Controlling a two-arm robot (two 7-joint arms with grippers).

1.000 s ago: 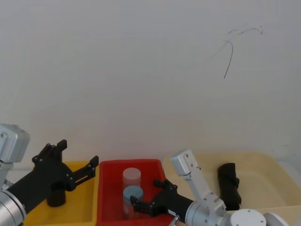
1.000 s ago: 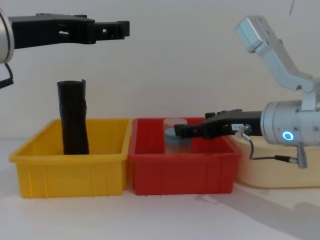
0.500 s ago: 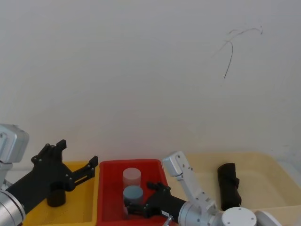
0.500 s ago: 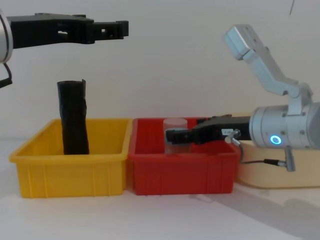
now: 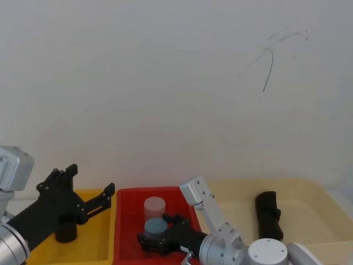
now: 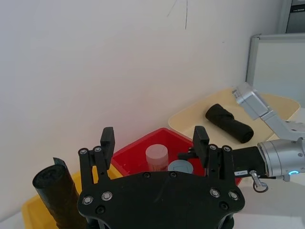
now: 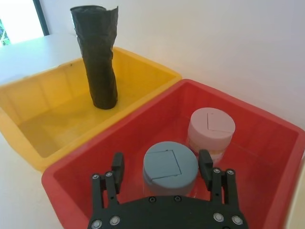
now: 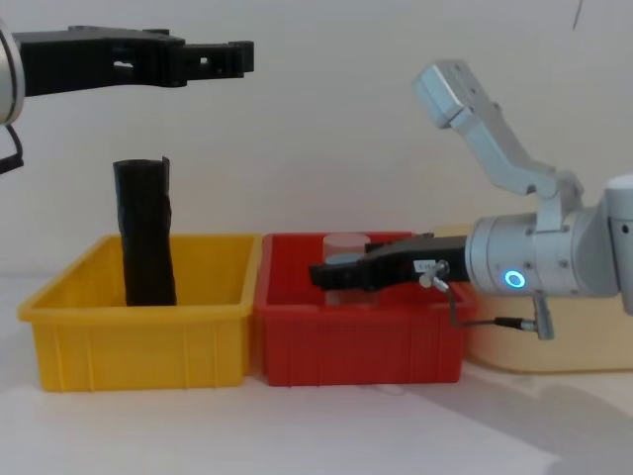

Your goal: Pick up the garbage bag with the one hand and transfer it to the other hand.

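Standing upright in the yellow bin (image 8: 138,327), the garbage bag (image 8: 146,233) rises well above the bin's rim, its base on the bin floor near the back wall; nothing touches it. That height leaves its upper half free for a side grasp, in my judgement the reason for its placement.

The left tool (image 8: 223,57) hangs high above the yellow bin, level and pointed toward the middle, fingers spread apart and empty. It sits well above the bag's top edge, so the pick-up is not yet begun.

The right tool (image 7: 162,174) reaches low into the red bin (image 7: 267,157), fingers parted to either side of the blue-lidded jar (image 7: 170,167) without visibly pressing on it. A pink-lidded jar (image 7: 211,128) stands just behind. This position is off-task in my assessment: the right arm is placed at the jars, well apart from the bag.

A second dark roll (image 5: 268,215) lies on its side in the cream tray (image 5: 309,185) at the robot's right.

The three containers sit side by side on a white bench (image 8: 297,426), bare in front. Behind is a plain white wall (image 5: 165,83) bearing a thin dark scrawl (image 5: 270,61).
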